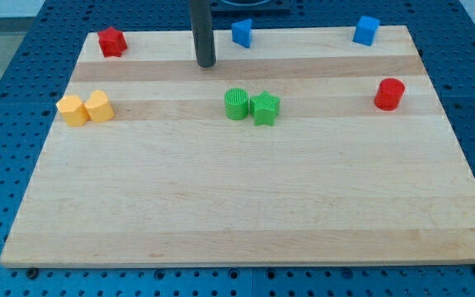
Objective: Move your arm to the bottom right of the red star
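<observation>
The red star (112,41) lies at the top left corner of the wooden board (246,198). My tip (206,63) rests on the board near the view's top, well to the right of the red star and slightly lower than it. A blue block (242,33) is just up and right of the tip. No block touches the tip.
A green cylinder (236,104) and a green star (265,108) sit side by side mid-board, below the tip. Two yellow blocks (86,108) touch at the left edge. A red cylinder (389,94) is at the right. A blue cube (366,30) is at the top right.
</observation>
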Motion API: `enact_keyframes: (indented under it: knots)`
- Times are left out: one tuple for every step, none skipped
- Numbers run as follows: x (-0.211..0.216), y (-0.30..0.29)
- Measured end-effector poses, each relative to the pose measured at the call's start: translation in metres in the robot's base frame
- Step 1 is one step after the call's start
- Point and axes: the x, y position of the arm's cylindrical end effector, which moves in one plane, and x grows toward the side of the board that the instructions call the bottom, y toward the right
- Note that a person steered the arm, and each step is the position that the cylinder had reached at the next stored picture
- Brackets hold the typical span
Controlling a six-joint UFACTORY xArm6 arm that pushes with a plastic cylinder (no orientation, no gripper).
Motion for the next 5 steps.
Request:
enact_keyframes:
  knots:
    - [0.0,-0.008]
    - [0.0,-0.023]
    - [0.0,-0.051]
    - [0.0,-0.078]
    - [0.0,-0.104]
